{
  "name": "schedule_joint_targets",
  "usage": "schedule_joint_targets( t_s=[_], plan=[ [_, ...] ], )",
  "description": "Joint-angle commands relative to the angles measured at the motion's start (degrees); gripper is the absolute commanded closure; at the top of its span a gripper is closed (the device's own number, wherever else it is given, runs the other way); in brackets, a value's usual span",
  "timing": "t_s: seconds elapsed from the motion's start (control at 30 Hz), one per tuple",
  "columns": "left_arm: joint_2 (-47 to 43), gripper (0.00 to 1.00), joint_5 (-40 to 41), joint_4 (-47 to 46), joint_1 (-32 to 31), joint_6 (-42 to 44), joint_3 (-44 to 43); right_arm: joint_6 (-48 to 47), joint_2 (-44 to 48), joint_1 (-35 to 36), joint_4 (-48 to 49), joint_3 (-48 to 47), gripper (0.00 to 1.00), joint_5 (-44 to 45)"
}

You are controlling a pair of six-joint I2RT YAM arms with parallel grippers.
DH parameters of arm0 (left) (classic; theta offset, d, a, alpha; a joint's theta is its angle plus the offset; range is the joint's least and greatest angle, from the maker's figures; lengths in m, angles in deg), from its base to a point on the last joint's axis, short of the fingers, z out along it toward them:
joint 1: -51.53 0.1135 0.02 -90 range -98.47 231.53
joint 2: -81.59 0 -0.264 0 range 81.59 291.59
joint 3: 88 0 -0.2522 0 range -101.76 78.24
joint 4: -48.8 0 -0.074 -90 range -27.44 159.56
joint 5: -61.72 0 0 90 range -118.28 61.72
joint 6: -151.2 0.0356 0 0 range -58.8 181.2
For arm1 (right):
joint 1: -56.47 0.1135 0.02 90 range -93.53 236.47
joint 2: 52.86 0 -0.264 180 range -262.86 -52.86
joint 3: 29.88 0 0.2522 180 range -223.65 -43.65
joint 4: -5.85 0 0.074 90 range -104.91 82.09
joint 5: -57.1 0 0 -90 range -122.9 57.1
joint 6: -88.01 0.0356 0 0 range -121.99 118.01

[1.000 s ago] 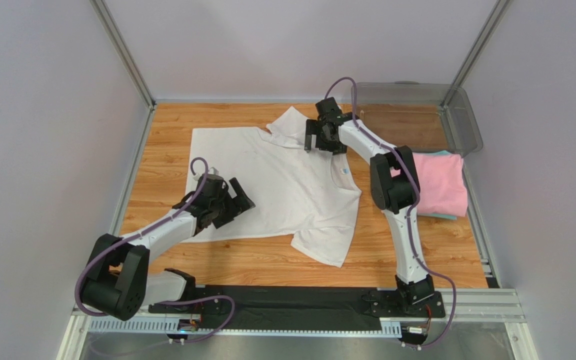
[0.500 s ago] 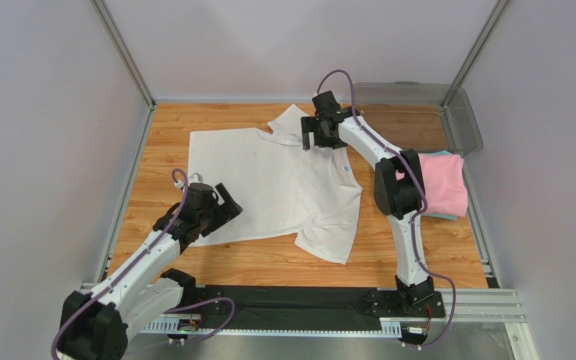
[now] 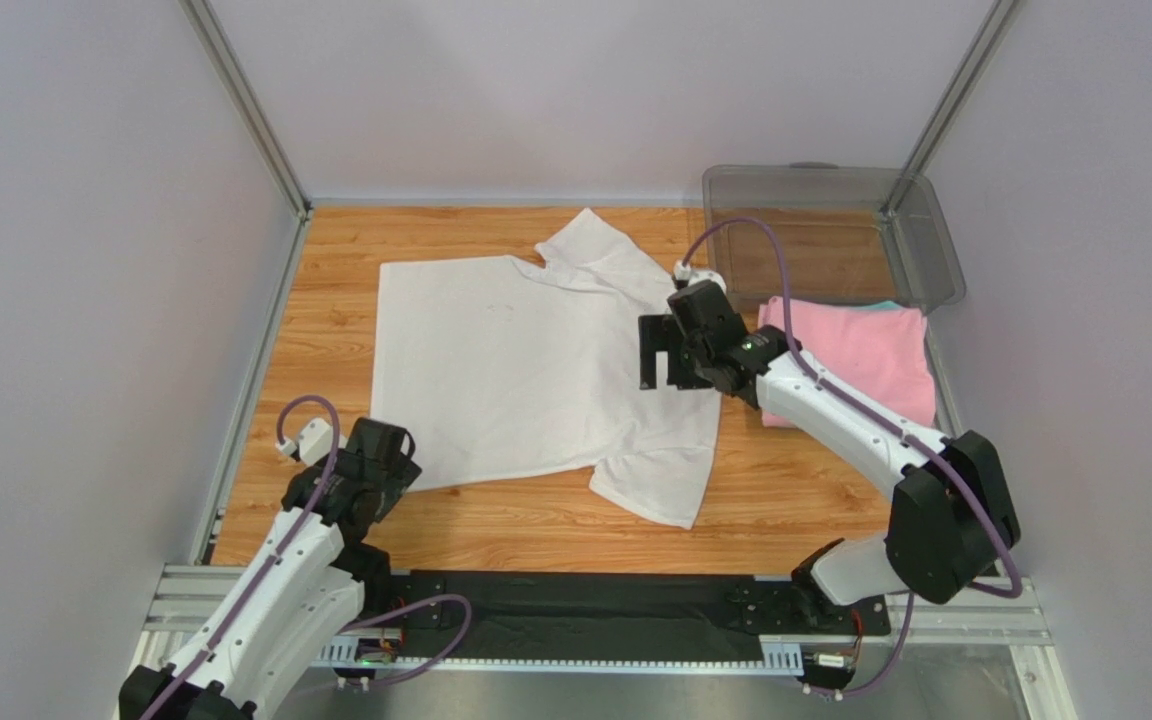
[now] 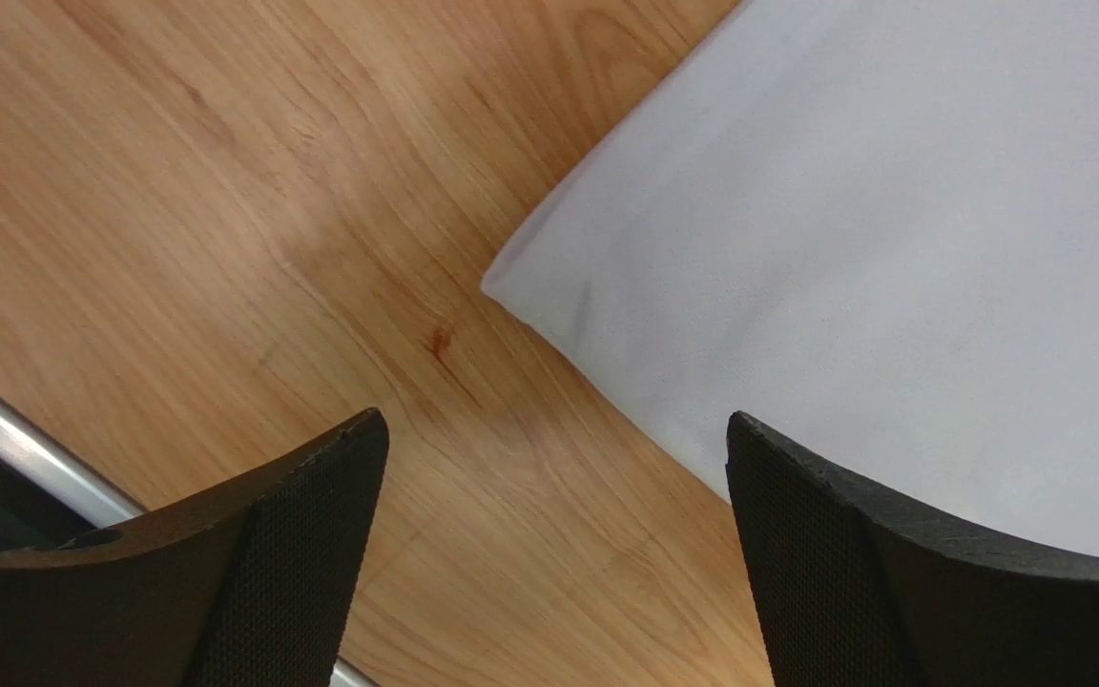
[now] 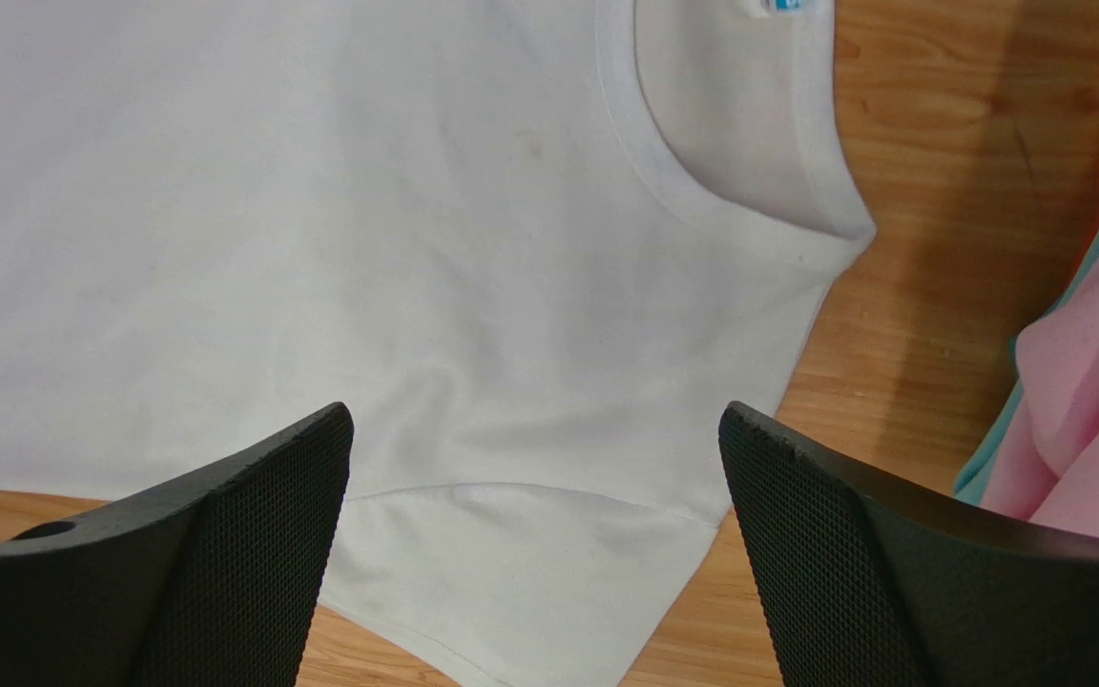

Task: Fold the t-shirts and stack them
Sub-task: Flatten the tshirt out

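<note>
The white t-shirt [image 3: 522,360] lies spread flat on the wooden table, one sleeve at the back and one at the front. My left gripper [image 3: 372,465] is open and empty, low over the shirt's near-left hem corner [image 4: 512,279]; its jaws [image 4: 553,430] straddle bare wood and the hem edge. My right gripper [image 3: 665,368] is open and empty above the collar side of the shirt [image 5: 369,215], with the blue tag [image 5: 785,6] at the frame top. The folded pink t-shirt [image 3: 868,353] lies on the right, with a teal edge [image 5: 1071,308] under it.
A clear plastic bin [image 3: 838,188] stands at the back right corner. Metal frame rails [image 3: 244,375] run along the table's left and right sides. A rail [image 4: 25,444] shows just left of my left gripper.
My left gripper has drawn back off the shirt toward the near-left, to its hem corner. My right gripper has moved from the far sleeve toward me, over the collar side.
</note>
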Motion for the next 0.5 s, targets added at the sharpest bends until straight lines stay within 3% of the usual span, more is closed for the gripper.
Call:
schedule_joint_targets(
  t_s=[0.0,0.27,0.47],
  plan=[
    [-0.4,0.07,4.6,2.4,1.1,-2.2,0.4,4.2,4.2,0.1,6.4,7.4,0.00,-1.7],
    [3.7,0.20,1.5,-3.1,4.2,-1.2,0.2,5.0,9.7,0.2,6.8,15.0,0.00,-2.8],
    [12.6,0.31,0.1,-6.5,5.8,-2.5,-2.0,4.6,11.9,0.1,6.8,16.4,0.00,-3.2]
  ],
)
